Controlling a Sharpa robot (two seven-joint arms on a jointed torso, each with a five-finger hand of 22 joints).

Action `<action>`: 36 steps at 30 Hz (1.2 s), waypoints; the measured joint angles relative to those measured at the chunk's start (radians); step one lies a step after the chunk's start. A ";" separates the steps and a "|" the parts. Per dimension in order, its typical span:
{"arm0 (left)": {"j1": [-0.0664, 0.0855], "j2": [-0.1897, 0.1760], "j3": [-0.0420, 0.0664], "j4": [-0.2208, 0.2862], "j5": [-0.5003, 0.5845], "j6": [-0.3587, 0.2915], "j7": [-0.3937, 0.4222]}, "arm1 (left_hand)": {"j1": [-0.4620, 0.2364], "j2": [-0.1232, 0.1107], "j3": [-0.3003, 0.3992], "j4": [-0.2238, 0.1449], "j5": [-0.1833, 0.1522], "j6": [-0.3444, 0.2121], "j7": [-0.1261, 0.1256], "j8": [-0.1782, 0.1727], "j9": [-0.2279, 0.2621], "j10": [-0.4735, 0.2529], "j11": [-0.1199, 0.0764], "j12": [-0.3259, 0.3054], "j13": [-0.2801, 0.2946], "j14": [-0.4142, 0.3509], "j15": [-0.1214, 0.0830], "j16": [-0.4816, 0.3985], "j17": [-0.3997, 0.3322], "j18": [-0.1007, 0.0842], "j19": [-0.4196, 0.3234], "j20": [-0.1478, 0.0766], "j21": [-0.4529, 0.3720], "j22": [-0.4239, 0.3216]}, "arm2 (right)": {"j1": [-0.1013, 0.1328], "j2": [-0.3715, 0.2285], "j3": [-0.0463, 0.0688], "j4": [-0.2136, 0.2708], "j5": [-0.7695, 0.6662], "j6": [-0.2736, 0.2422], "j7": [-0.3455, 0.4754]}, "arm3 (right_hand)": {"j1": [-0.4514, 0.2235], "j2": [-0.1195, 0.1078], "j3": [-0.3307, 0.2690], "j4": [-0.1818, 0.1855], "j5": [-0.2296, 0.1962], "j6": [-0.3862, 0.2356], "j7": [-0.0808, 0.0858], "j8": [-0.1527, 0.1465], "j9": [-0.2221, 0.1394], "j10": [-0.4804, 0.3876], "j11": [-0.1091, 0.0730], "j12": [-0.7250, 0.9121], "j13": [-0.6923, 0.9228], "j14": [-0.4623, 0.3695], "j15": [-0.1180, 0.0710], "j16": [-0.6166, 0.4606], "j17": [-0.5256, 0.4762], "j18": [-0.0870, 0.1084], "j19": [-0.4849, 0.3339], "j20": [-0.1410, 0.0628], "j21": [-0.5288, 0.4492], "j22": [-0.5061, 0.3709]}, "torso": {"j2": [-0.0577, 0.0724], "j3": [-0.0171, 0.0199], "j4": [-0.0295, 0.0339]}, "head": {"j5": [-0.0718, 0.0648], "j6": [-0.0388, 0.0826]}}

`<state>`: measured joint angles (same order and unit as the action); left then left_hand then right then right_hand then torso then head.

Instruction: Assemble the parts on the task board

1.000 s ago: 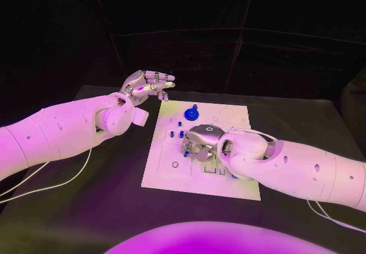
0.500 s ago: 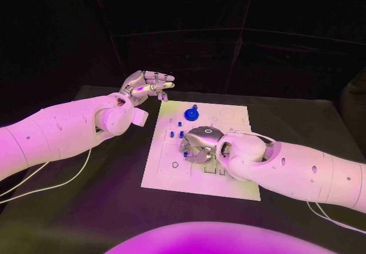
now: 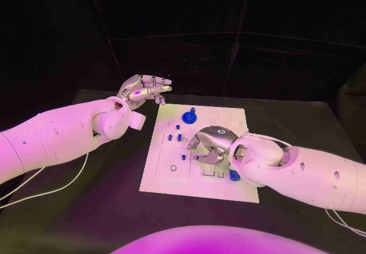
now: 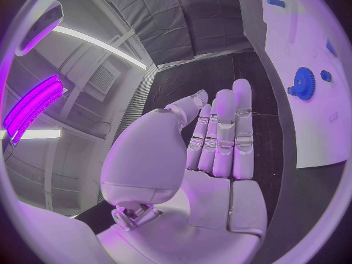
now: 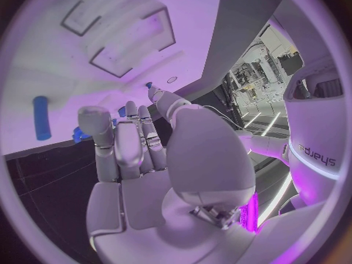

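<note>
My right robot hand hovers low over the middle of the flat white rectangular task board, fingers curled downward; whether they pinch anything I cannot tell. My left robot hand hangs beyond the board's far left corner, fingers loosely together and holding nothing.

A round blue toothed gear sits near the board's far edge, small blue pegs stand nearer the middle, and a blue cylinder lies by my right wrist.

The risk I see is my curled fingers brushing the pegs and tipping them, or my forearm rolling the cylinder across the black counter.
</note>
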<state>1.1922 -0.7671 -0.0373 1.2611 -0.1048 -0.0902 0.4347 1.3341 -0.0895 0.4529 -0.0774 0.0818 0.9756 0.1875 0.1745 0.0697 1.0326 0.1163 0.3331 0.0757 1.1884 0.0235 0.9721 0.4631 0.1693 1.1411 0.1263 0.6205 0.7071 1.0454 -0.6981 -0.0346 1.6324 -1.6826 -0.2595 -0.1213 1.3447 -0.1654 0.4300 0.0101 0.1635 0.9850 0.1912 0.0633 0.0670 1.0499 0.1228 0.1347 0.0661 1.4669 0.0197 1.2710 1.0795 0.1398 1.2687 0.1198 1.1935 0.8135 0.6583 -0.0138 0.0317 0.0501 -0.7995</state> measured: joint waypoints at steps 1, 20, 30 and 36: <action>0.000 -0.001 0.000 0.000 0.000 0.000 0.000 | 0.000 0.000 0.000 0.000 0.000 0.000 0.000 0.000 0.000 0.000 0.000 0.000 0.000 0.000 0.000 0.000 0.000 0.000 0.000 0.000 0.000 0.000 | 0.003 -0.014 0.004 0.006 0.004 -0.002 -0.002 | 0.000 0.000 -0.006 0.001 0.000 0.000 -0.006 0.000 0.000 -0.003 -0.003 0.001 0.000 0.000 0.000 0.000 0.000 0.000 0.000 0.000 0.000 0.000 | 0.000 -0.0001 -0.0002 | -0.003 0.002; 0.000 0.000 -0.002 -0.003 0.000 0.004 -0.003 | 0.000 0.000 -0.003 -0.003 0.000 0.000 0.000 0.004 0.000 0.000 0.000 0.000 0.000 0.000 0.000 0.000 -0.001 0.000 0.000 0.000 0.000 0.000 | 0.076 -0.140 0.028 0.006 0.025 0.067 -0.105 | 0.102 0.025 -0.410 0.141 -0.009 -0.121 -0.063 0.000 0.000 -0.177 0.002 0.022 0.000 0.000 0.000 -0.065 -0.122 0.000 -0.018 0.004 -0.082 -0.113 | 0.000 -0.0004 -0.0030 | -0.036 0.034; 0.000 0.003 -0.002 -0.007 0.000 0.007 -0.004 | 0.000 0.000 -0.003 -0.003 0.000 0.000 0.000 0.004 0.000 0.000 0.000 0.000 0.000 0.000 0.000 0.000 -0.001 0.000 0.000 0.000 0.000 0.000 | 0.077 -0.115 0.028 -0.015 0.014 0.133 -0.124 | 0.161 0.085 -0.388 0.127 -0.027 -0.067 -0.052 0.012 0.005 -0.071 -0.025 0.087 0.004 -0.002 -0.007 -0.069 -0.130 0.000 -0.003 -0.004 -0.082 -0.103 | 0.001 -0.0005 -0.0012 | -0.038 0.031; 0.000 0.003 -0.002 -0.008 0.000 0.007 -0.005 | 0.000 0.000 -0.003 -0.003 0.000 0.000 0.000 0.004 0.000 0.000 0.000 0.004 0.000 0.000 0.000 0.000 -0.001 0.000 0.000 0.000 0.000 0.000 | 0.077 -0.099 0.027 -0.030 0.011 0.165 -0.125 | 0.178 0.123 -0.340 0.124 -0.050 -0.007 -0.046 0.021 0.006 0.029 -0.041 0.091 -0.004 0.000 -0.022 -0.041 -0.095 0.000 0.020 -0.020 -0.055 -0.063 | 0.001 -0.0005 -0.0005 | -0.038 0.027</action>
<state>1.1917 -0.7644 -0.0392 1.2526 -0.1046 -0.0830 0.4300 1.3340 -0.0895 0.4502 -0.0801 0.0818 0.9756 0.1874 0.1785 0.0697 1.0327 0.1162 0.3371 0.0757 1.1884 0.0234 0.9721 0.4625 0.1692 1.1411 0.1263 0.6205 0.7073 1.1226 -0.7967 -0.0073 1.6026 -1.6712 -0.0942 -0.2461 1.5227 -0.0424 0.0902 0.1340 0.1139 0.9785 0.1457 0.0840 0.0726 1.0788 0.0816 0.2261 0.0619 1.4667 -0.0021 1.2296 0.9843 0.1399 1.2887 0.0999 1.1389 0.7500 0.6591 -0.0143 0.0313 0.0120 -0.7721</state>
